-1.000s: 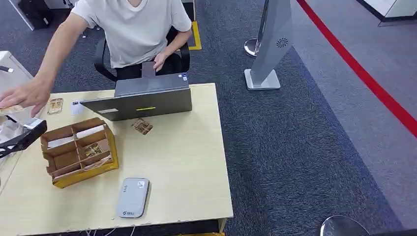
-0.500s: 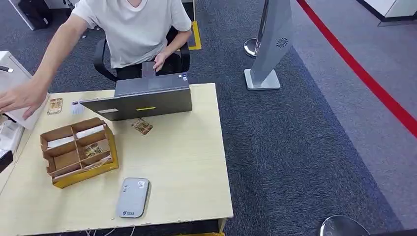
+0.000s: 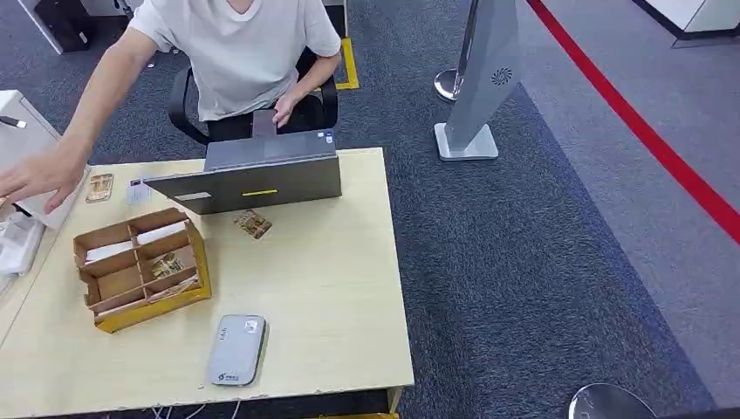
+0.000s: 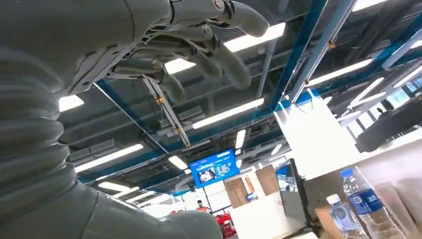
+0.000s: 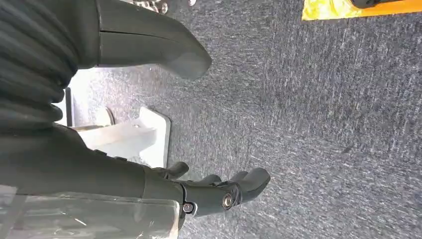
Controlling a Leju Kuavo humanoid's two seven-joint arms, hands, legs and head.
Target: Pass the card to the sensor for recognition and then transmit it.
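A card (image 3: 252, 224) lies flat on the desk (image 3: 332, 288), just in front of the laptop (image 3: 253, 179) at the far edge. More cards are seen in the box (image 3: 140, 269) near the left edge, and a grey sensor (image 3: 236, 350) lies by the near edge. The left hand (image 4: 199, 45) is raised towards the ceiling, fingers loosely curled around nothing. The right hand (image 5: 219, 191) hangs over carpet, fingers curled, nothing held. A person's hand (image 3: 39, 175) is stretched past the far left corner.
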